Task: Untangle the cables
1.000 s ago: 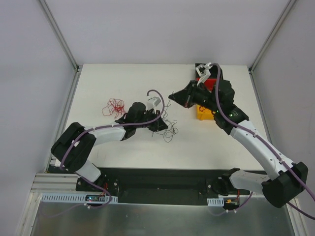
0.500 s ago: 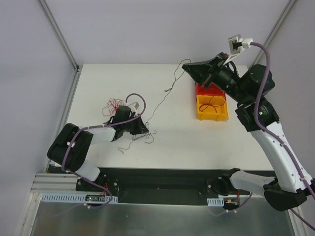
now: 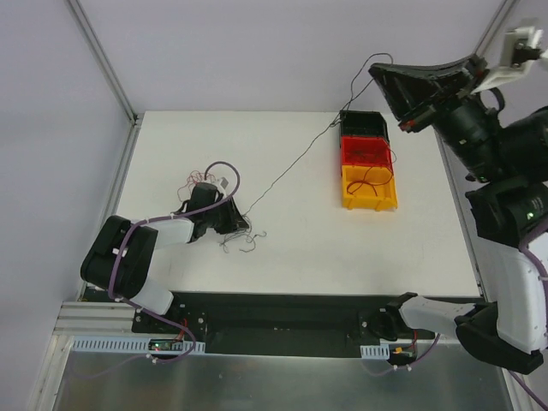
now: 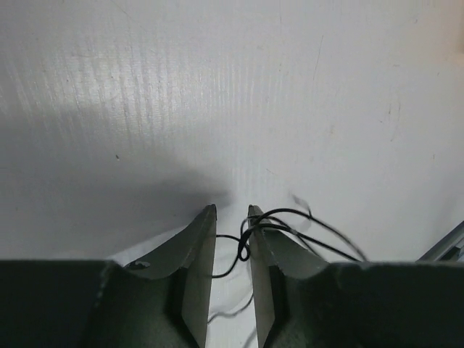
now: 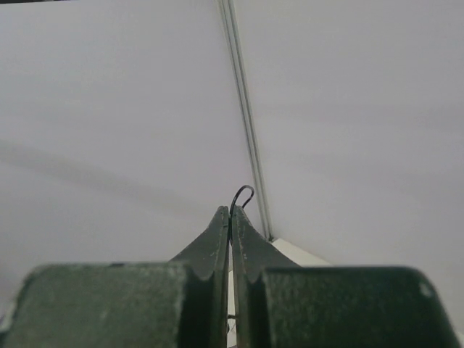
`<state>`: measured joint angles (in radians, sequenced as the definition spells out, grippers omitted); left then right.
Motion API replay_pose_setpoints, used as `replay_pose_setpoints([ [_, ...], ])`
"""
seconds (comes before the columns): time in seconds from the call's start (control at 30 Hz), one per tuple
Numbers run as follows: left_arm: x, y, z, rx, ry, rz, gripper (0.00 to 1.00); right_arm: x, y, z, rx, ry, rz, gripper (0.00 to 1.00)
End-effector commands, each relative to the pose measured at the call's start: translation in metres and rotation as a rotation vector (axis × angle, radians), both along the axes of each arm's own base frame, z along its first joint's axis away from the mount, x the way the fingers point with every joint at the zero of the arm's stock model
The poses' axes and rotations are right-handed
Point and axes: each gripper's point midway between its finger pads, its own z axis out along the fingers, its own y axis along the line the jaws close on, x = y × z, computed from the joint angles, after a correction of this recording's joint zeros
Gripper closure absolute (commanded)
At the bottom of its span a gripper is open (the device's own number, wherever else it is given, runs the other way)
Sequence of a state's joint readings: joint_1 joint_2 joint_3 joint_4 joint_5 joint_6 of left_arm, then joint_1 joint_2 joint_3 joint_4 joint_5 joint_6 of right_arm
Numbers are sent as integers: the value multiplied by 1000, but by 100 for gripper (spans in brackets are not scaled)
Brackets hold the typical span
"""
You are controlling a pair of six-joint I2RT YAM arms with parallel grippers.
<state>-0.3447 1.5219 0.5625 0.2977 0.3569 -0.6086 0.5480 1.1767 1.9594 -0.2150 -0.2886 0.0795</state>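
High over the far right corner of the white table (image 3: pixel 171 154), the right gripper (image 3: pixel 375 72) has its jaws pressed flat together on the end of a thin black wire (image 3: pixel 291 163) (a small hook of it pokes out above the closed jaws in the right wrist view). This looks like the drawing-out of one strand, and it wants a slow, steady pull along the wire's own line. The strand is already nearly straight, so a jerk would drag the whole clump or snap the end out of the pinch. The other arm should hold down the rest of the clump, not the strand being drawn.

From the pinch the wire slopes down across the table to the loose tangle of thin black wire (image 3: pixel 193 182) at the near left, well apart from the right gripper. The left gripper (image 3: pixel 240 224) lies low on the table right at that tangle, with red scribbles behind it and black curls just in front. Its jaws stand a little apart. Black loops (image 4: pixel 279 217) cross the narrow gap at the tips, and as far as I can judge nothing is clamped.
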Motion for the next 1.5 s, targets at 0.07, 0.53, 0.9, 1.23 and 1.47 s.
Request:
replay_pose_setpoints([
  [0.07, 5, 23, 1, 64, 25, 66, 73, -33, -45, 58, 44, -200, -148, 99],
  [0.53, 13, 63, 4, 70, 58, 210, 57, -74, -112, 92, 73, -364, -394, 100],
  [0.9, 17, 94, -2, 69, 116, 340, 41, -77, -133, 92, 57, -393, -504, 99],
  [1.23, 12, 131, -7, 119, 165, 507, 42, -60, -153, 79, 23, -342, -650, 100],
  [1.47, -2, 151, -23, 129, 264, 624, 64, -68, -178, 91, 43, -357, -761, 100],
])
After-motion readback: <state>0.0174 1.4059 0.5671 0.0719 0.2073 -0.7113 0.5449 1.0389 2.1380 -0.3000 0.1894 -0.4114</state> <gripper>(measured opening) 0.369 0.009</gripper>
